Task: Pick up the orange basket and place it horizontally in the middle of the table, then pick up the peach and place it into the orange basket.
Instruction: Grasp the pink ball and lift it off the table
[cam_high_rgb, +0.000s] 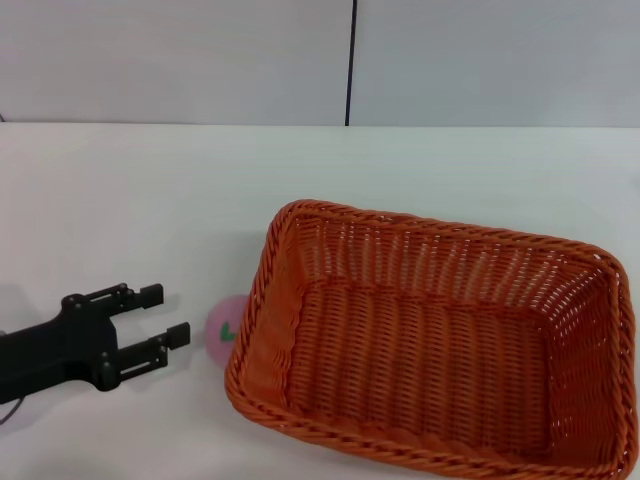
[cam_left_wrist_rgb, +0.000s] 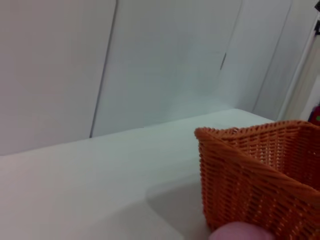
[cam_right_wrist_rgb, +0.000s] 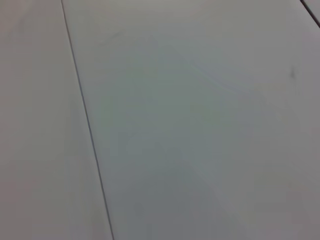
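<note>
Basket: your orange basket (cam_high_rgb: 435, 350) sits on the counter (cam_high_rgb: 150, 200), toward 4 o'clock.
Peach: the peach (cam_high_rgb: 226, 331) touches its 9 o'clock wall.
Left end effector: the left end effector (cam_high_rgb: 168, 315) is released, aimed at the fruit.
Right end effector: unseen.
Risk: you could jam a finger against the wicker, shoving basket or peach.

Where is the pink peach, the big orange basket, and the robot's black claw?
the peach (cam_high_rgb: 224, 331), head view, on its pink skin beside the green leaf mark.
the orange basket (cam_high_rgb: 262, 300), head view, on its braided rim nearest the peach.
left gripper (cam_high_rgb: 164, 315), head view, midway between its open fingertips.
</note>
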